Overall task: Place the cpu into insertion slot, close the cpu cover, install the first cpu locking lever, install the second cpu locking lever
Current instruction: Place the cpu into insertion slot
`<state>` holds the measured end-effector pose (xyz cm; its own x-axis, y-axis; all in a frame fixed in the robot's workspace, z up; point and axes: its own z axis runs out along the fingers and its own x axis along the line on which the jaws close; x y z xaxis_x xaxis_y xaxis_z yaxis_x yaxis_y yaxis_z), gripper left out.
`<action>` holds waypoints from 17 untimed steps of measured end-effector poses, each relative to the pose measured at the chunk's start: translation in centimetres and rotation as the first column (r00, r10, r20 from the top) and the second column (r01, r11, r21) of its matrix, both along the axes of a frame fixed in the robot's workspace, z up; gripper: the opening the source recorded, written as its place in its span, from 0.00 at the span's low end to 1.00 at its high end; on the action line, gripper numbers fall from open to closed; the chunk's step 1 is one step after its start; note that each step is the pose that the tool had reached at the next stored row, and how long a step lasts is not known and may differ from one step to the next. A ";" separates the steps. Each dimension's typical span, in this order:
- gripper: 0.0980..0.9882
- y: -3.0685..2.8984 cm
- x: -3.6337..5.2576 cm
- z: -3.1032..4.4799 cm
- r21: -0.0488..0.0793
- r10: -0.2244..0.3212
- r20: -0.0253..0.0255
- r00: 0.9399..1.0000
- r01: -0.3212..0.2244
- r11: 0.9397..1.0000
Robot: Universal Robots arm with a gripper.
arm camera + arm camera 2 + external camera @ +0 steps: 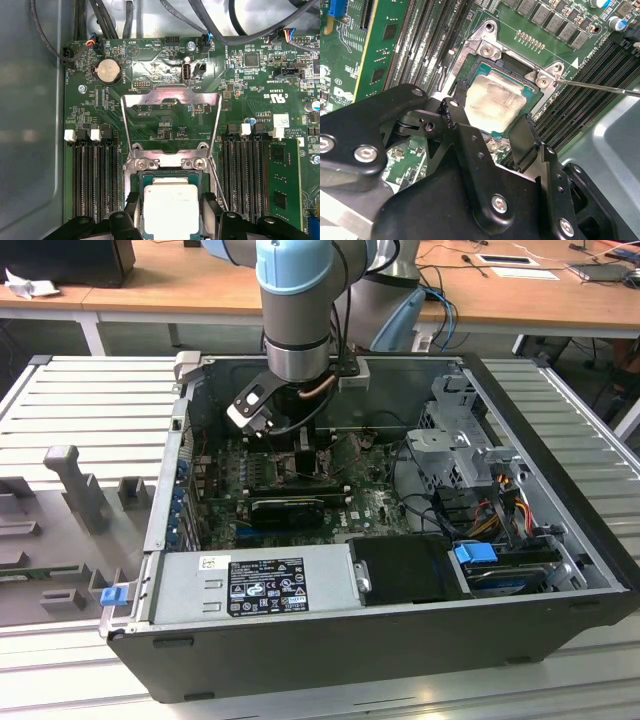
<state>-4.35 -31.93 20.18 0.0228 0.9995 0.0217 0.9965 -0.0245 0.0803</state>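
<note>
Work area: ribbed grey metal bench (560, 420) carrying an open computer case (400, 640) laid flat; wooden desks (200, 285) stand behind it.
Arm position: the arm (297, 310) reaches down into the case, with the gripper (486, 120) low over the green motherboard (240, 100).
Step in hand: judged to be placing the cpu into the insertion slot; neither cover nor lever work shows as done.
Location of cpu: the cpu (170, 210) lies within the dark frame of the insertion slot (167, 175), pale metal top upward, between the banks of black memory slots (92, 170). It looks level; full seating cannot be confirmed.
Cover state: the cpu cover (170, 98) is swung up and back from the socket, clear of the chip.
Lever state: one thin wire lever (600, 86) is raised beside the socket, unlatched.
Finger state: the fingers (517, 142) are drawn in to the chip's width, one on each of two opposite edges, and appear to clamp the cpu. Nothing else is held.
Procedure note 1: keep the chip flat and square to the frame; a tilted corner would likely bear on the pin field.
Procedure note 2: apply no downward push and no sideways drag; the chip should settle under its own weight.
Procedure note 3: match the chip's corner to the white triangle (575, 62) printed by the socket.
Procedure note 4: keep the finger tips off the socket frame and away from the raised lever.
</note>
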 end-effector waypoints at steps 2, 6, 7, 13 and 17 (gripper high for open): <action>0.57 0.00 0.00 0.04 0.000 0.000 0.000 1.000 0.000 1.000; 0.57 0.00 0.00 0.76 0.000 0.000 0.000 1.000 0.000 1.000; 0.57 0.00 0.00 0.92 0.000 0.000 0.000 1.000 0.000 1.000; 0.20 0.00 0.00 1.79 0.000 -0.001 -0.003 1.000 0.001 1.000; 0.01 0.00 0.00 2.24 0.000 -0.001 -0.004 1.000 0.001 1.000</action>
